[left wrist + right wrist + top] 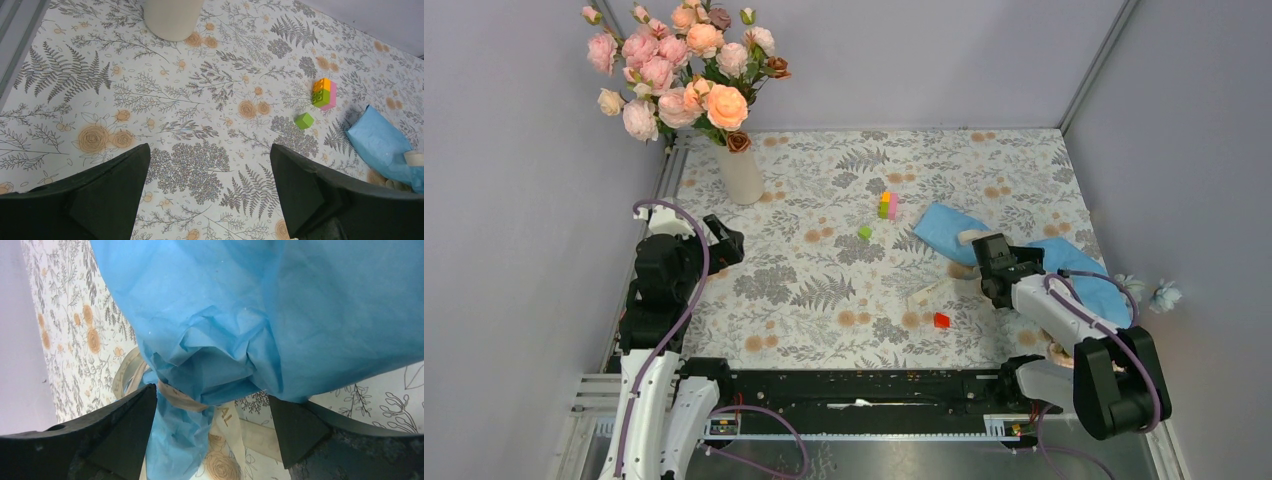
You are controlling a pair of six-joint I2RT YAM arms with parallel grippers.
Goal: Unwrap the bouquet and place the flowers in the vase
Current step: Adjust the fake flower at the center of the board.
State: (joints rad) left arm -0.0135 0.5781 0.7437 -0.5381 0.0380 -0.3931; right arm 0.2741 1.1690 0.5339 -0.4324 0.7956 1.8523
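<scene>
The bouquet [944, 228] lies on the right of the table in crinkled light blue paper [260, 305], its cream ribbon [182, 397] tied round the neck. Pale blue flowers [1166, 295] stick out past the table's right edge. My right gripper [212, 400] is open, one finger on each side of the tied neck. The off-white vase [742, 172] stands at the back left and holds pink and peach blooms [684, 65]. My left gripper [210, 165] hangs open over bare cloth, with the vase base [172, 17] ahead of it.
Small toy blocks lie mid-table: a stacked orange, green and pink one [888, 205], a green one [864, 232] and a red one [941, 320]. A loose ribbon tail [929, 292] trails left of the right gripper. Grey walls close in on the left, back and right.
</scene>
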